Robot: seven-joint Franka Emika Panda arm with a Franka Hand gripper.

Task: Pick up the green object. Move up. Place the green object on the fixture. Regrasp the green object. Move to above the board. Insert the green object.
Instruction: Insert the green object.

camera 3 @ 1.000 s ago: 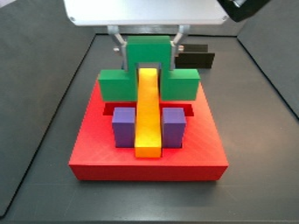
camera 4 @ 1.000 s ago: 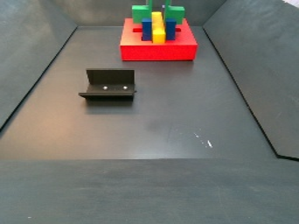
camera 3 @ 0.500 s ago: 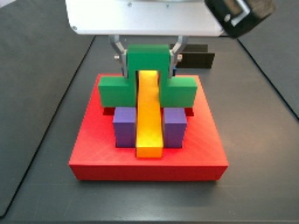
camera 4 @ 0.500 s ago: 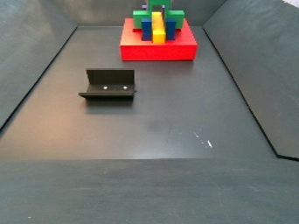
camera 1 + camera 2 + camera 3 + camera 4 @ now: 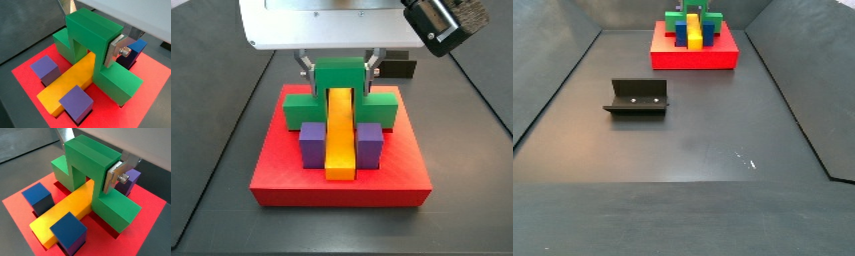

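The green object (image 5: pixel 93 37) stands over the red board (image 5: pixel 338 175), straddling the middle of the yellow bar (image 5: pixel 70 82) like an arch, with its wider green foot spreading to either side of that bar; in a side view the same piece (image 5: pixel 339 88) rises over the board's middle, behind the two purple blocks (image 5: pixel 311 143). The gripper (image 5: pixel 339 62) sits directly above the board's middle, and its fingers (image 5: pixel 119 47) are clamped on the green object's upper block, one silver plate pressed flat against the side face in both wrist views, the opposite plate hidden behind the piece. My judgement is that the piece is still just above its slot, and the main risk is jamming: if the arch is slightly off-centre from the yellow bar, pushing down would wedge its inner walls against the bar or tilt the piece. Letting go before it bottoms out could leave it cocked on the board. The fixture (image 5: pixel 637 97) stands well apart from the board on the bench (image 5: pixel 687 170), out of the way.
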